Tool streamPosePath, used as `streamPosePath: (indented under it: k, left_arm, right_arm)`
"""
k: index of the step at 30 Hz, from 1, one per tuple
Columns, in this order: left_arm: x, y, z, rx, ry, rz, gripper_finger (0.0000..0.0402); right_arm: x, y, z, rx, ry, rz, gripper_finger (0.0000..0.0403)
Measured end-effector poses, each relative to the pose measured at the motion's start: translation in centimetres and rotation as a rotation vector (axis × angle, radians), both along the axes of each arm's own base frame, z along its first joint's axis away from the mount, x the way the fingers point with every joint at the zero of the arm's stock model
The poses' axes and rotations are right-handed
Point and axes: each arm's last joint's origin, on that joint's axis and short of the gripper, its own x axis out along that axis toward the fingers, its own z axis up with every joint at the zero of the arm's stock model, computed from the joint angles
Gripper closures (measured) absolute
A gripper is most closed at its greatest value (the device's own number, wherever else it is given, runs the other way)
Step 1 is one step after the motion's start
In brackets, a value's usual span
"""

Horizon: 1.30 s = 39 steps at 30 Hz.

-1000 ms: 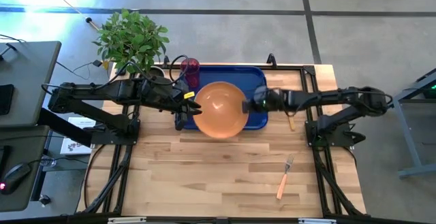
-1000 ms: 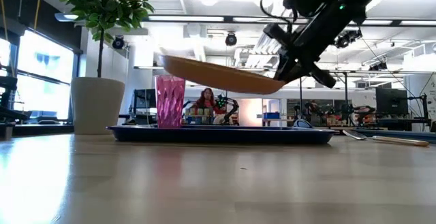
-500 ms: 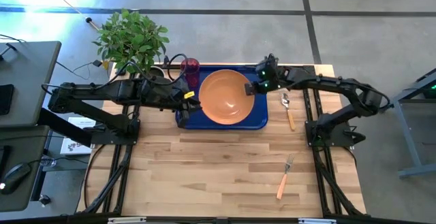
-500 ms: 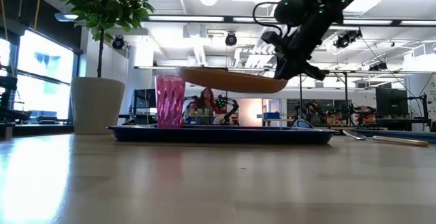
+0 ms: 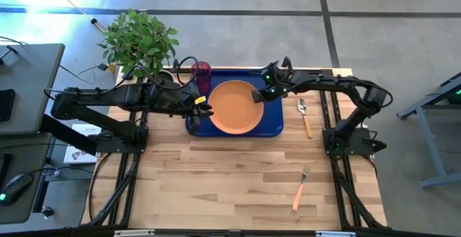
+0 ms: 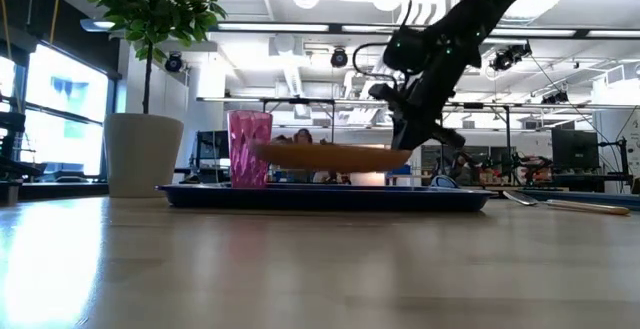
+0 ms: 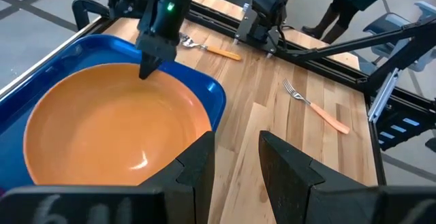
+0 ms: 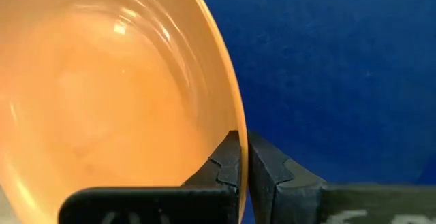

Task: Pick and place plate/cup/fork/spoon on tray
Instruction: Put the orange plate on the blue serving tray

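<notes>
While the right end effector (image 5: 259, 95) pinches the plate (image 5: 235, 107) at its two o'clock rim, just above the tray (image 5: 275, 125), lower it level before letting go; the left end effector (image 5: 204, 109) waits, narrowly parted.

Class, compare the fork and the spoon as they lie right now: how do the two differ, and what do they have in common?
The fork ends in silver tines; the spoon ends in a rounded silver bowl. The fork lies on the table's near right part, far from the tray; the spoon lies just off the tray's right edge. The fork lies at a slant; the spoon slants about as much the other way. Both have orange handles, rest on the bare wood and are untouched.
</notes>
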Motion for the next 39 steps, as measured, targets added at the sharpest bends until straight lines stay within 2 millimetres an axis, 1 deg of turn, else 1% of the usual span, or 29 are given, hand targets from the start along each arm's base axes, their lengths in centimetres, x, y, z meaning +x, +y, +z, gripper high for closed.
streamPosePath:
  k: [8, 20, 39]
  left_arm:
    - [0.0, 0.0, 0.0, 0.0, 0.0, 0.0, 0.0296]
    - [0.0, 0.0, 0.0, 0.0, 0.0, 0.0, 0.0296]
    - [0.0, 0.0, 0.0, 0.0, 0.001, 0.0, 0.0296]
  right_arm:
    - [0.8, -0.2, -2.2, 0.054, 0.036, -0.037, 0.0403]
    - [1.5, -0.7, -4.2, 0.08, 0.05, -0.102, 0.0403]
    - [1.5, -0.8, -4.3, 0.066, 0.059, -0.114, 0.0403]
